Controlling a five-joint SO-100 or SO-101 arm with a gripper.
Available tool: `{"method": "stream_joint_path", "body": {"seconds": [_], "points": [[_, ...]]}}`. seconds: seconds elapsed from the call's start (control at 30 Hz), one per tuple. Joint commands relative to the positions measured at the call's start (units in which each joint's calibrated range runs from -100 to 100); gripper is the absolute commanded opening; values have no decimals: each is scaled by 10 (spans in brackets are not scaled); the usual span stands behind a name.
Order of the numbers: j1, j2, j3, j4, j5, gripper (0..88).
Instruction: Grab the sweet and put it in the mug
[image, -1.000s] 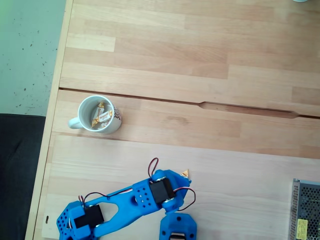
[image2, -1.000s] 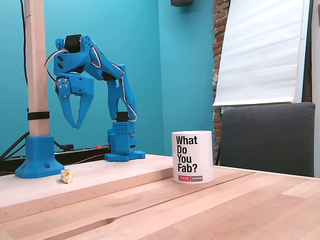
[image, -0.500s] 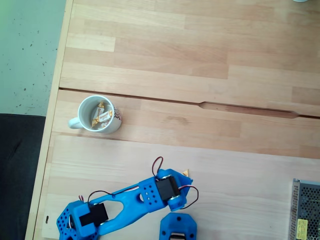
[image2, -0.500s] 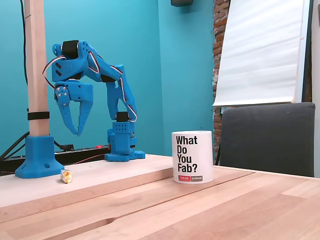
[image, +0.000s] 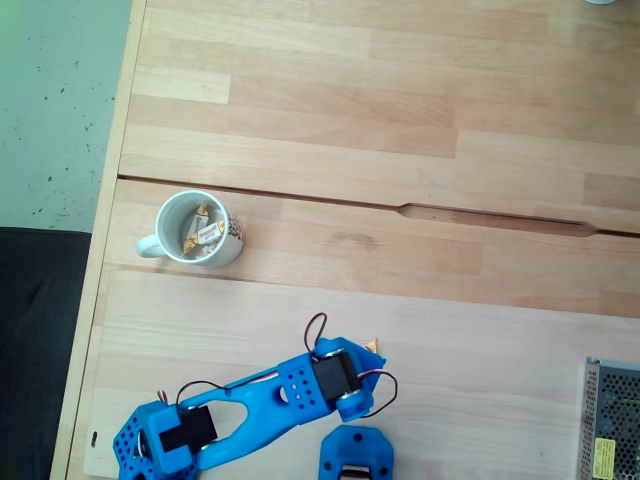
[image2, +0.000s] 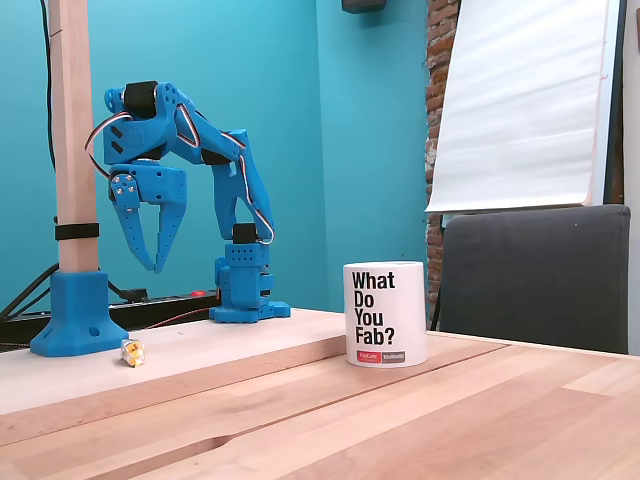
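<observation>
Two blue fingers of the gripper point straight down in a fixed view from table level, spread a little apart into a narrow wedge with nothing between them, their tips hanging in the air well above the wooden table. A loose sweet, cream with gold ends, lies on the tabletop below the tips, toward seven o'clock from them and not touching them, just beside the blue foot of a wooden post. In a fixed view from above, the blue arm stretches across the bottom of the picture, and a small gold corner of the sweet peeks out at the two o'clock edge of the arm's wrist block; the fingers themselves are hidden beneath the arm there. From above, the mug stands well apart from the arm, toward ten o'clock from the wrist, with its handle pointing to nine o'clock and several wrapped sweets already lying inside it. From table level the mug is white with black lettering reading "What Do You Fab?", and stands at about four o'clock from the gripper, far from it.
</observation>
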Motion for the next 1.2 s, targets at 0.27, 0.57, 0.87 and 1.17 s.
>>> {"method": "stream_joint_path", "body": {"seconds": [0.27, 0.57, 0.87, 1.17], "points": [[5, 18, -12, 6, 1, 0], [5, 61, -18, 6, -2, 0], [6, 60, -16, 7, -4, 43], [15, 59, -7, 7, -4, 198]]}}
